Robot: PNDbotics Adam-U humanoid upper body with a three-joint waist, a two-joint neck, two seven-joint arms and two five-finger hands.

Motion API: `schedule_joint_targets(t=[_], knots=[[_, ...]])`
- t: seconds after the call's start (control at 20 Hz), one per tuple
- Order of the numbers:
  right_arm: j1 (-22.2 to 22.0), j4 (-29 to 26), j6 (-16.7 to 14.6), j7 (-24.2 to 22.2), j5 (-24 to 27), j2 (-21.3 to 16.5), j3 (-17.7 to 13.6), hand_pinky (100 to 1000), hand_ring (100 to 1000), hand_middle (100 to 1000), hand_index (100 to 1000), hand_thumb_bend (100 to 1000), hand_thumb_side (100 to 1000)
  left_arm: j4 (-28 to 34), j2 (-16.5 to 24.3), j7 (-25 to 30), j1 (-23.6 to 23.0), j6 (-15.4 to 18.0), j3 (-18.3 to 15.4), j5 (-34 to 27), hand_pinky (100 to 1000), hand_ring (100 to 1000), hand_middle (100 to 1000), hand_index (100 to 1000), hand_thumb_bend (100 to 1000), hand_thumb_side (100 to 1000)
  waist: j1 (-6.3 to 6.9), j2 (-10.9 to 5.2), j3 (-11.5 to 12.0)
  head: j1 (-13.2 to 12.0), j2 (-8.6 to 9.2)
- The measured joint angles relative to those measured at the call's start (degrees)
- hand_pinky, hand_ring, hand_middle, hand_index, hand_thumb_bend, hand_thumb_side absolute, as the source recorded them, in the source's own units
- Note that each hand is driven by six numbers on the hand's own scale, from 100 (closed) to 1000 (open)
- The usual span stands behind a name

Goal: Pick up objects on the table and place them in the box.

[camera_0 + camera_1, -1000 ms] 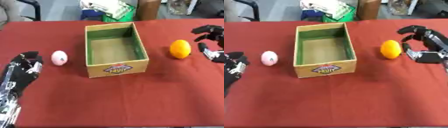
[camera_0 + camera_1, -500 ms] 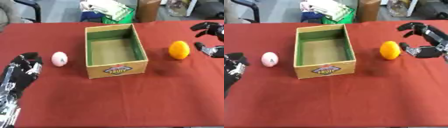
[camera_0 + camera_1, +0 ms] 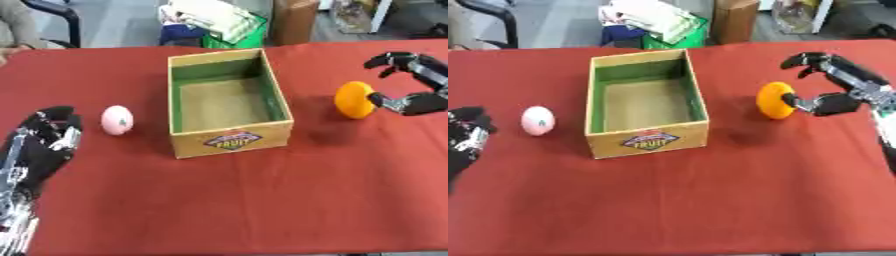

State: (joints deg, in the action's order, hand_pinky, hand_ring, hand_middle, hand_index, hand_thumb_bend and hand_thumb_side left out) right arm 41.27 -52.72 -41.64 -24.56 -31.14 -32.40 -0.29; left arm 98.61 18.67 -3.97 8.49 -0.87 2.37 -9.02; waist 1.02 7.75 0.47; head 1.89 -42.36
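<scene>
An open cardboard box [image 3: 231,142] with a green lining and nothing visible inside stands in the middle of the red table [image 3: 262,205]. To its right lies an orange [image 3: 772,100]. My right hand [image 3: 837,102] is just right of the orange, open, with the thumb tip near its side and the fingers arched above and apart from it. On the box's left lies a pale pink ball. Further left, my left hand [image 3: 39,145] rests open near the table's lower left corner, holding nothing.
Beyond the table's far edge stand a green crate with white cloth [image 3: 219,22] and a brown carton [image 3: 293,20]. A dark chair [image 3: 61,15] and a person's sleeve [image 3: 16,25] show at the far left. Bare red cloth lies in front of the box.
My right hand has moved left toward the orange, and its thumb is now near the fruit. The orange, ball, box and left hand have stayed in place.
</scene>
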Motion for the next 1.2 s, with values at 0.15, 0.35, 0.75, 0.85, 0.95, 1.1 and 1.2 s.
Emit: schedule_joint_targets(t=[0.15, 0.35, 0.75, 0.85, 0.95, 1.1, 1.2], knots=[[0.94, 1.78, -1.29, 1.89, -5.41, 1.02, 0.30, 768, 901, 860, 892, 447, 661, 0.00, 0.00, 0.05, 0.00, 0.01, 0.10, 0.00, 792, 601, 586, 710, 191, 219, 0.01, 0.00, 0.14, 0.13, 0.00], [2.15, 3.12, -2.05, 5.74, -13.98, 2.02, 0.33, 799, 907, 890, 918, 443, 752, 0.00, 0.00, 0.10, -0.01, 0.05, 0.29, 0.00, 793, 601, 586, 710, 192, 219, 0.02, 0.00, 0.23, 0.27, 0.00], [2.88, 3.09, 2.52, 24.94, -37.71, 3.11, 0.31, 818, 896, 909, 943, 449, 745, 0.00, 0.00, 0.14, -0.11, 0.08, 0.31, 0.00, 793, 602, 586, 710, 193, 219, -0.02, 0.00, 0.34, 0.55, 0.00], [2.88, 4.27, 4.09, 29.25, -42.60, 3.18, 0.28, 816, 891, 905, 943, 449, 745, -0.01, 0.00, 0.14, -0.13, 0.08, 0.31, 0.00, 792, 602, 586, 710, 193, 219, -0.10, 0.00, 0.35, 0.61, 0.00], [2.87, 6.03, 5.27, 32.19, -46.18, 3.37, 0.08, 814, 888, 902, 943, 449, 744, -0.01, 0.00, 0.14, -0.14, 0.07, 0.31, 0.00, 792, 602, 587, 710, 193, 219, -0.11, 0.00, 0.38, 0.67, 0.00], [2.79, 8.95, 6.76, 34.86, -49.78, 3.45, -0.51, 797, 867, 885, 936, 452, 740, -0.01, 0.00, 0.14, -0.17, 0.07, 0.31, 0.00, 793, 602, 587, 710, 194, 219, -0.12, 0.00, 0.51, 0.72, 0.00], [2.72, 10.70, 7.61, 35.94, -51.24, 3.47, -0.90, 765, 836, 859, 921, 404, 721, -0.02, 0.00, 0.14, -0.20, 0.07, 0.31, 0.00, 793, 602, 587, 710, 194, 219, -0.12, 0.01, 0.57, 0.73, 0.00]])
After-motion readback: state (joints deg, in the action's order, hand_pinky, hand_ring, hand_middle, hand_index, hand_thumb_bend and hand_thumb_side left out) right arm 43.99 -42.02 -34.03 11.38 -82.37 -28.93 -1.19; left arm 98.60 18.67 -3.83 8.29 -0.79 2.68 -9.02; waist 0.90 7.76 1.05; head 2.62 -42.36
